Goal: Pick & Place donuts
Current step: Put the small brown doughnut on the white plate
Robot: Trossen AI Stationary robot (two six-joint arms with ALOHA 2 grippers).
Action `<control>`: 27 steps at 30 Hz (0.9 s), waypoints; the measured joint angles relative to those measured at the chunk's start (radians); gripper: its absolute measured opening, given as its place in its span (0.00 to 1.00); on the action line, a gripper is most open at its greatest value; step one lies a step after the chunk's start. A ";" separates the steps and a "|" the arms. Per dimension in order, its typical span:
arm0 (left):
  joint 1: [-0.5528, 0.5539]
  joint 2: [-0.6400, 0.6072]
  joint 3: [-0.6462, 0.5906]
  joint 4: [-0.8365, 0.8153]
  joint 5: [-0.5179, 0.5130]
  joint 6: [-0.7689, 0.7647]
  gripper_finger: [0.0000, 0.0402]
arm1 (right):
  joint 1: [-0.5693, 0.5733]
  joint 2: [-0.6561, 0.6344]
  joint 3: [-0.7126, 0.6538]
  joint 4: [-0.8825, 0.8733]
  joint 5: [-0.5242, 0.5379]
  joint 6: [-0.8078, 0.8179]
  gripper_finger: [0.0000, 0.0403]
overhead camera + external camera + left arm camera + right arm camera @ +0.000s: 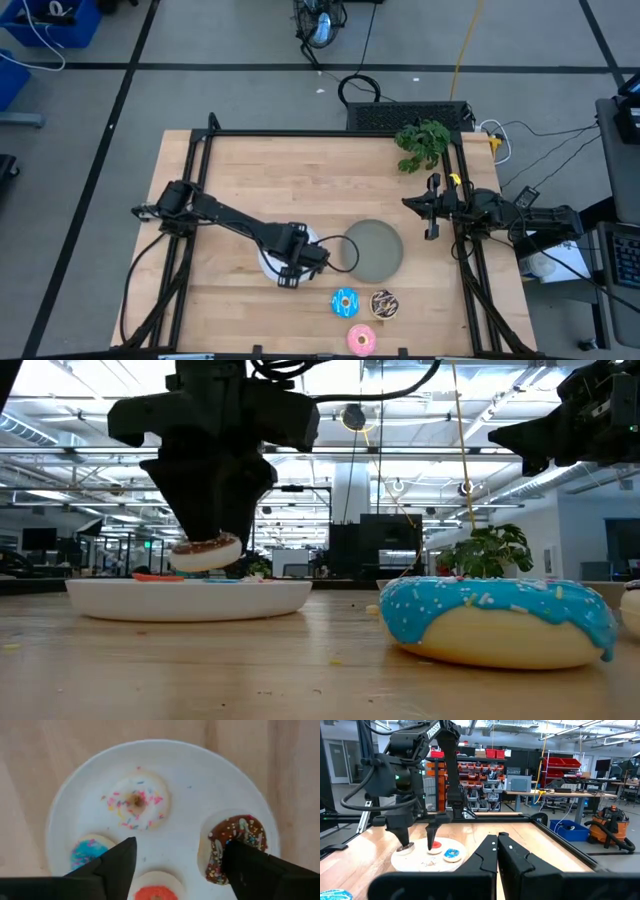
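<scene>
At centre-left of the high view, the left gripper (pixel 300 262) is held spread above the white plate (pixel 200 765); the brown donut (pixel 235 847) touches one finger and could be dragged off when lifted.

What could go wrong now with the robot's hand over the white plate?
1. The left hand is open, with one finger right against the tiny brown donut near the white plate's rim. Lifting away might drag or tip it off.
2. The plate is crowded: the other finger sits close to the tiny blue donut and tiny red donut and could bump them.
The right hand waits shut at the table's right side.
</scene>
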State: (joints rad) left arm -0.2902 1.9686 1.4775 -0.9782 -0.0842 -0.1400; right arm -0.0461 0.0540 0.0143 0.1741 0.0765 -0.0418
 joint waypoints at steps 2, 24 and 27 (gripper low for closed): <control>-0.005 0.000 0.000 0.000 -0.013 0.010 0.63 | 0.000 0.000 0.000 0.000 0.000 0.000 0.00; -0.017 0.000 0.000 0.001 0.023 -0.066 0.48 | 0.000 0.000 0.000 0.000 0.000 0.002 0.00; -0.017 0.000 0.000 0.001 0.020 -0.075 0.65 | 0.000 0.001 0.000 -0.001 -0.004 0.003 0.00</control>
State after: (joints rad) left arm -0.3075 1.9686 1.4773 -0.9768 -0.0639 -0.2153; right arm -0.0460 0.0549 0.0143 0.1732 0.0729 -0.0389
